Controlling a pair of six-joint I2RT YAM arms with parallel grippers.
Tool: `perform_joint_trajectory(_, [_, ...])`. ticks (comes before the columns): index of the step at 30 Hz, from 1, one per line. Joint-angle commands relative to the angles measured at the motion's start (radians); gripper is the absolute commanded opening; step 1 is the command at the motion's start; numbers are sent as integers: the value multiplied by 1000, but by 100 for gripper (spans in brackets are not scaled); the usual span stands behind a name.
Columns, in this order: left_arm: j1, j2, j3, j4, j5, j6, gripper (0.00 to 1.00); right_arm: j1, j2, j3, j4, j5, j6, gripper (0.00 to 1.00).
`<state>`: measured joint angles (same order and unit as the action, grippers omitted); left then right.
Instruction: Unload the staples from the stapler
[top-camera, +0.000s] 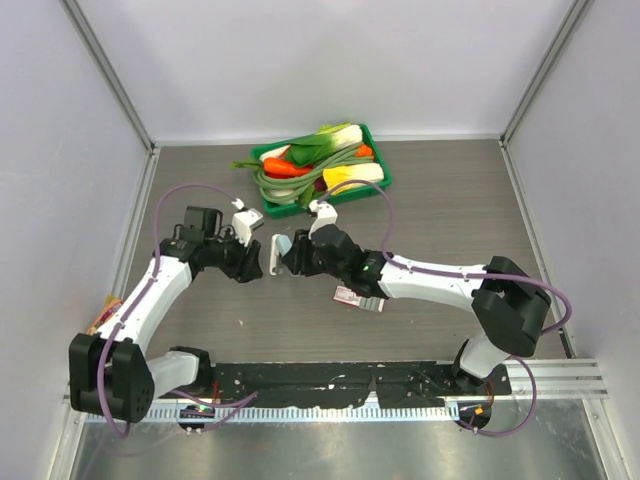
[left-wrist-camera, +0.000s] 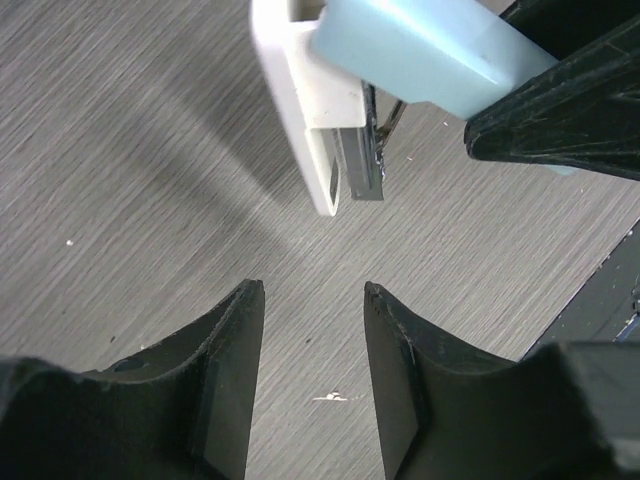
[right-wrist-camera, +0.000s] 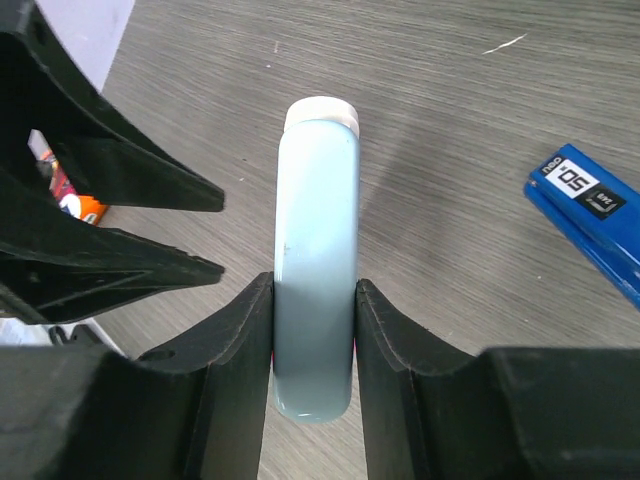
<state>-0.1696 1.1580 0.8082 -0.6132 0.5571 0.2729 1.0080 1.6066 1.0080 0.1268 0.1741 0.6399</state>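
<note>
Across the middle of the desk (top-camera: 450, 200), reaches inward with both arms, bringing the two pincers face to face at close range, probably so one can steady a thing while the other works at its end. Shows, at the far edge and well apart from the action, a green tray (top-camera: 380, 150) heaped with toy vegetables, with no part in the job. Clamps the right pincer (right-wrist-camera: 313, 285) around the rear half of a pale blue-and-white stapler, lifted and pointed toward the left arm; presents that way a white base and a small metal channel (left-wrist-camera: 360, 165) at the near end, seen from the left wrist. Holds the left pincer (left-wrist-camera: 308, 290) just short of that end, jaws parted with only bare desk between them, gripping nothing, seemingly lined up to take hold. Leaves another item (right-wrist-camera: 590, 220), dark blue with a white label, flat on the desk beside the right pincer and apart from it, untouched; hidden in the top view. Tucks a red-and-white carton (top-camera: 358, 297) partly under the right forearm. Offers no staples that can be told for sure: only a thin pale sliver (right-wrist-camera: 505, 43) on the desk, too small to name.
</note>
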Motion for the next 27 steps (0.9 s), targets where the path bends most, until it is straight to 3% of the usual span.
perform_joint_trajectory(1, [-41,22,-3,43,33,110,48,3,-74,-14,117,-36,49,1])
perform_joint_trajectory(8, [-50,48,-41,64,64,195,51,3,-109,-39,134,-65,76,1])
perform_joint_trajectory(11, [-56,65,-40,59,83,204,55,3,-120,-52,151,-74,90,1])
perform_joint_trajectory(15, [-59,75,-52,101,84,219,69,3,-117,-57,172,-103,106,1])
perform_joint_trajectory(19, [-61,83,-52,132,72,219,69,3,-116,-66,197,-137,122,1])
perform_joint_trajectory(23, [-61,72,-63,177,53,221,56,3,-129,-88,198,-150,132,1])
perform_joint_trajectory(25, [-59,68,-84,197,24,229,39,1,-140,-103,197,-150,136,1])
perform_joint_trajectory(26, [-59,68,-89,217,18,230,26,1,-146,-108,197,-150,138,1])
perform_joint_trajectory(27, [-62,72,-92,220,0,241,20,1,-149,-112,197,-151,142,1])
